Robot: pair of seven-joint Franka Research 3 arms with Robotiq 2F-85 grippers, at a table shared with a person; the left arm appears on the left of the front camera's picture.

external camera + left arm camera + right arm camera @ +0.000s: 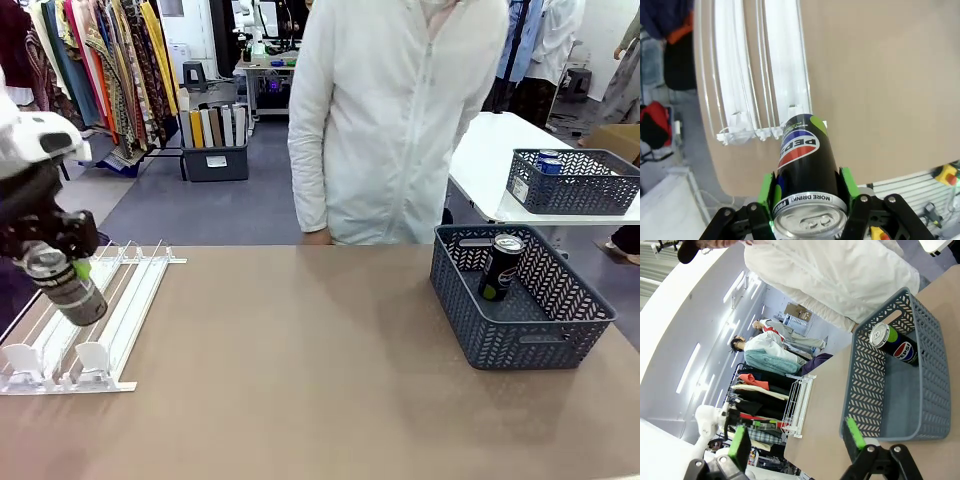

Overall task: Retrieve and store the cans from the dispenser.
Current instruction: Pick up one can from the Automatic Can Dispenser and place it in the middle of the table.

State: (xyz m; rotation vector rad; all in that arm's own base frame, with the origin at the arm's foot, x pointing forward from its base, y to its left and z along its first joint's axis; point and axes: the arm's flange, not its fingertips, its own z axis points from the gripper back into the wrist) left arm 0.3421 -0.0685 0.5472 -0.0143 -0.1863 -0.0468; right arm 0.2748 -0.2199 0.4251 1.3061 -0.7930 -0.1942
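Left end effector [809, 192] grips a Pepsi can [805, 170] above the dispenser [90, 320] front, clear of the lanes. Right end effector [797, 440] hangs open near the basket [520, 335], where another can [500, 267] stands. Carry the held can level across the tabletop [300, 380], then lower it beside the stored one without knocking it.

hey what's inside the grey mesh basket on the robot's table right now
One dark Pepsi can stands in the grey basket, near its back wall. The rest of the floor that shows looks bare; the near wall hides the strip of floor just behind it.
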